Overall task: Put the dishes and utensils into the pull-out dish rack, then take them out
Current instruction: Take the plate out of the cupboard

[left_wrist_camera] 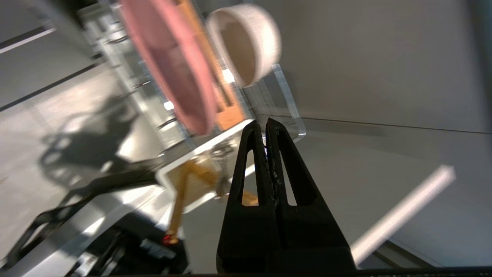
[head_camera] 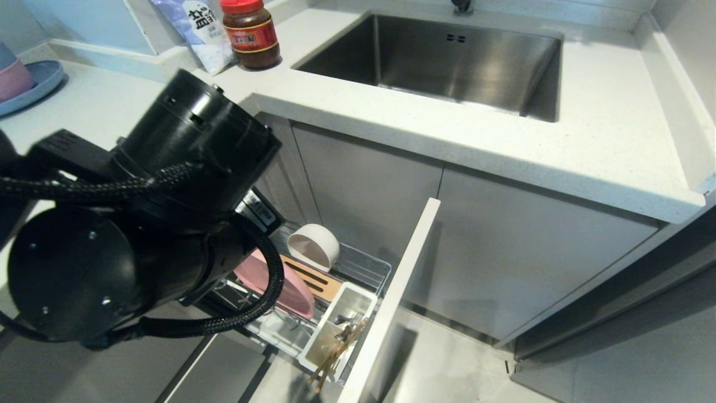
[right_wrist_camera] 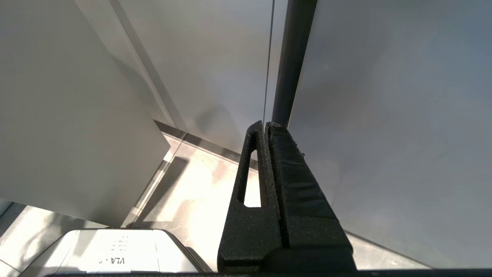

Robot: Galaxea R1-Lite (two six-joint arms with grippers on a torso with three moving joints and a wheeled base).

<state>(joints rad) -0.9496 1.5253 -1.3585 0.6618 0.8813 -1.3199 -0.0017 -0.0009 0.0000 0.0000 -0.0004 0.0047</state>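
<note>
The pull-out dish rack (head_camera: 366, 267) stands drawn out below the counter, its pale front panel (head_camera: 394, 296) at the right end. A pink plate (head_camera: 293, 294) stands on edge by the wooden strip (head_camera: 319, 282), and a cream bowl (head_camera: 314, 246) lies on its side behind it. Chopsticks (head_camera: 335, 358) and blurred metal utensils lean in the white cutlery tray (head_camera: 358, 296). My left arm hides the rack's left part. The left gripper (left_wrist_camera: 265, 125) hangs shut and empty above the tray rim (left_wrist_camera: 203, 148), near the plate (left_wrist_camera: 173, 65), bowl (left_wrist_camera: 246, 42) and chopsticks (left_wrist_camera: 180, 200). The right gripper (right_wrist_camera: 265, 125) is shut, parked low by cabinet fronts.
A steel sink (head_camera: 464, 56) is set in the white counter (head_camera: 559, 151) above the rack. A red-lidded jar (head_camera: 251, 33) and a white bag (head_camera: 196, 28) stand to the left of it. A blue plate (head_camera: 33, 87) with stacked bowls sits far left. Grey cabinet doors (head_camera: 503, 257) flank the rack.
</note>
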